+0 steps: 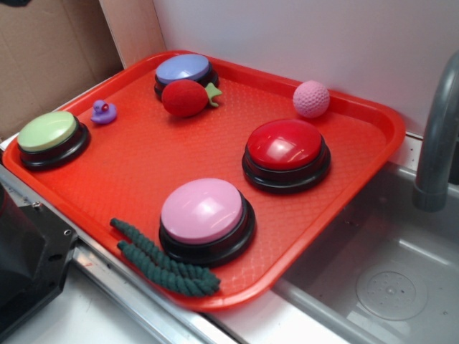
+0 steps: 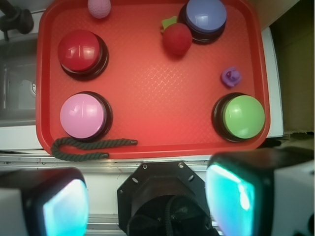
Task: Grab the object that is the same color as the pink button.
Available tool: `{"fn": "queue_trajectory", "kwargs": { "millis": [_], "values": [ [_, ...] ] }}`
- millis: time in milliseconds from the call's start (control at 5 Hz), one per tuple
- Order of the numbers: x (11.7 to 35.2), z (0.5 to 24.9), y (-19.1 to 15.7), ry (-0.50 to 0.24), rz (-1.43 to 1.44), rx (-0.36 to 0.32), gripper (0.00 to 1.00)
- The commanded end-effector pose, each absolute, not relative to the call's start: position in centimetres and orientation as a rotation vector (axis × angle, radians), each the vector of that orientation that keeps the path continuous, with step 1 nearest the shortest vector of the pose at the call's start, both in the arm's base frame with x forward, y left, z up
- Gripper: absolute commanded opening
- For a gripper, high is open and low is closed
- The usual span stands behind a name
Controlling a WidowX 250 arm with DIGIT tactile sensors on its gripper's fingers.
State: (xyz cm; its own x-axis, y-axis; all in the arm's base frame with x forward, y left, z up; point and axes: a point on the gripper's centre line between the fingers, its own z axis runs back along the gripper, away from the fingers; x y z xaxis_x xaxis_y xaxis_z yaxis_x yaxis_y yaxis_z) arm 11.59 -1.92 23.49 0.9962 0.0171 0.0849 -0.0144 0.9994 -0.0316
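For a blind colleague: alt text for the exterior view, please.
A red tray holds four dome buttons: pink button, red, lavender-blue and green. A small pink ball sits at the far edge.

You will find no text, label, brand, number or sign to read in either view. The buttons carry plain glossy domes with only light reflections on them, the tray (image 1: 373, 122) shows only its woven texture, and the cardboard (image 1: 50, 50) behind it is blank. The round mark in the sink (image 1: 391, 290) is too faint to read as any letter or number.
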Motion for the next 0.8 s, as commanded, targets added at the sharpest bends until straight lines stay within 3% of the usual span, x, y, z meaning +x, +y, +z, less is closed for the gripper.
{"fn": "queue_trajectory", "kwargs": {
  "millis": [0, 200, 400, 600],
  "values": [
    [11.6, 23.5, -1.9, -0.085, 0.016, -0.031, 1.0],
    [13.9, 21.0, -2.6, -0.033, 0.048, -0.057, 1.0],
    [18.8, 17.9, -4.6, -0.117, 0.038, -0.155, 1.0],
    [23.8, 14.3, -5.8, -0.218, 0.107, -0.129, 1.0]
  ]
}}
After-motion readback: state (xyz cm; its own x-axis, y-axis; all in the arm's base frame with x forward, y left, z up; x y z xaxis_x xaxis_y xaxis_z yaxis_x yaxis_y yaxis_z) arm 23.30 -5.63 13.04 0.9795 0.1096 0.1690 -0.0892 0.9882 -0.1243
